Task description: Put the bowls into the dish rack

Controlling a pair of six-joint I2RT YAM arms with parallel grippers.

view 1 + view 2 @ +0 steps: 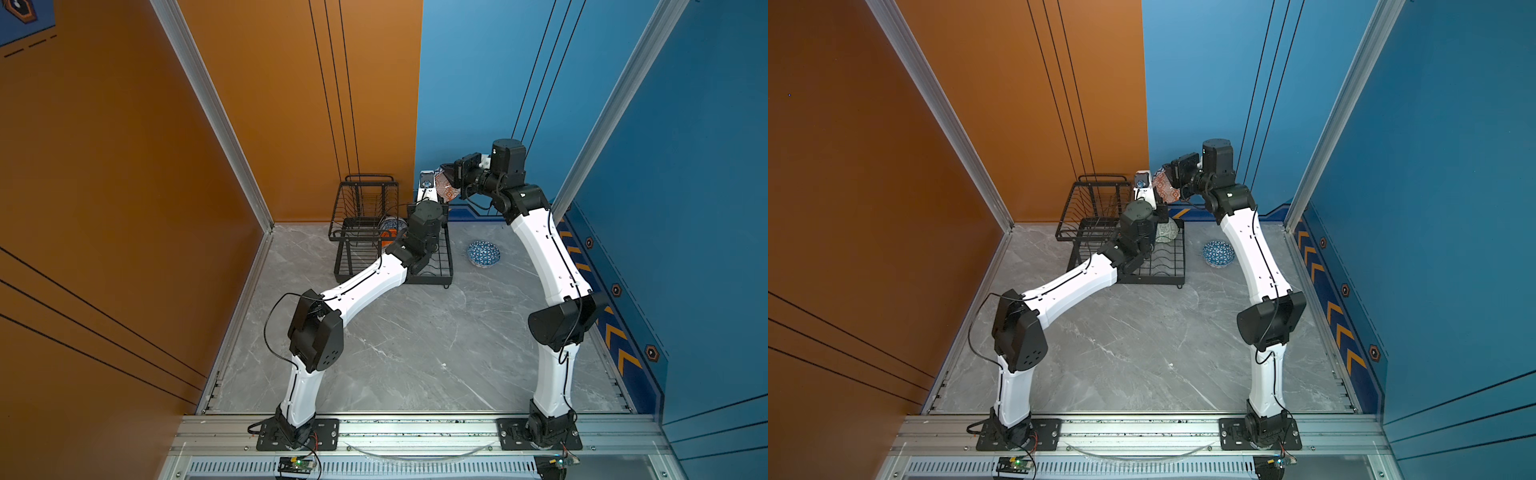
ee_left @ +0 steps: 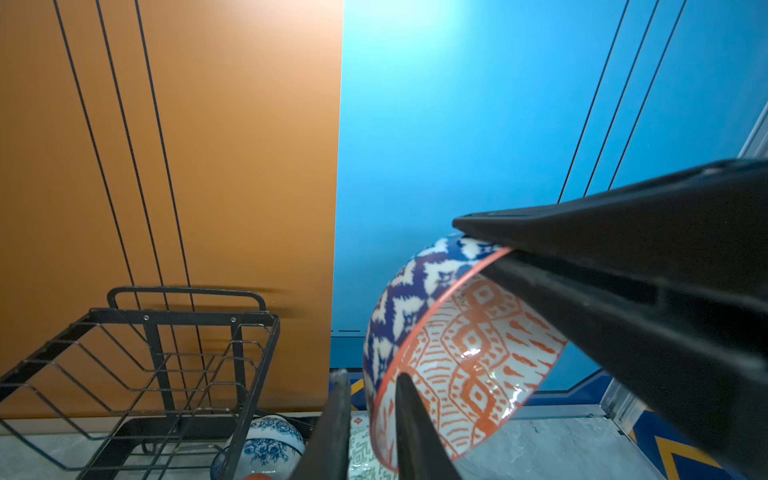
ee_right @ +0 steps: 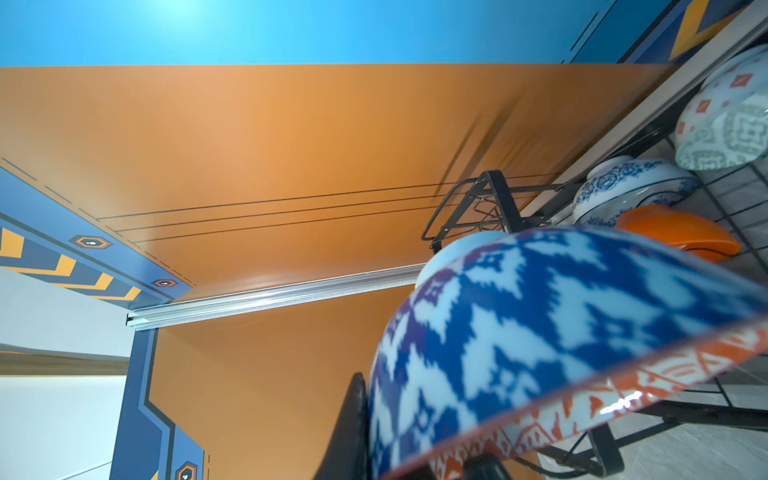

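Both claws are clamped on one bowl held up in the air, the orange-white geometric bowl [image 2: 469, 353], which is blue and white on its outside. The left gripper [image 2: 372, 376] has its jaws drawn narrow over the bowl's wall, with one finger inside against the orange pattern and one outside. The right gripper [image 2: 478, 245] pinches the rim farther round, its jaws nearly together with the rim between them. The bowl stands on edge between the two. Below and beside the left gripper is the dish rack [image 2: 178, 316]. Its lower tray holds the blue-white floral bowl [image 2: 270, 440], the plain orange bowl [image 3: 681, 232] and the pale green patterned bowl [image 3: 731, 129]. The blue-white triangle bowl [image 1: 483, 253] lies on the table [image 1: 395, 332], well below the right gripper and apart from the rack.
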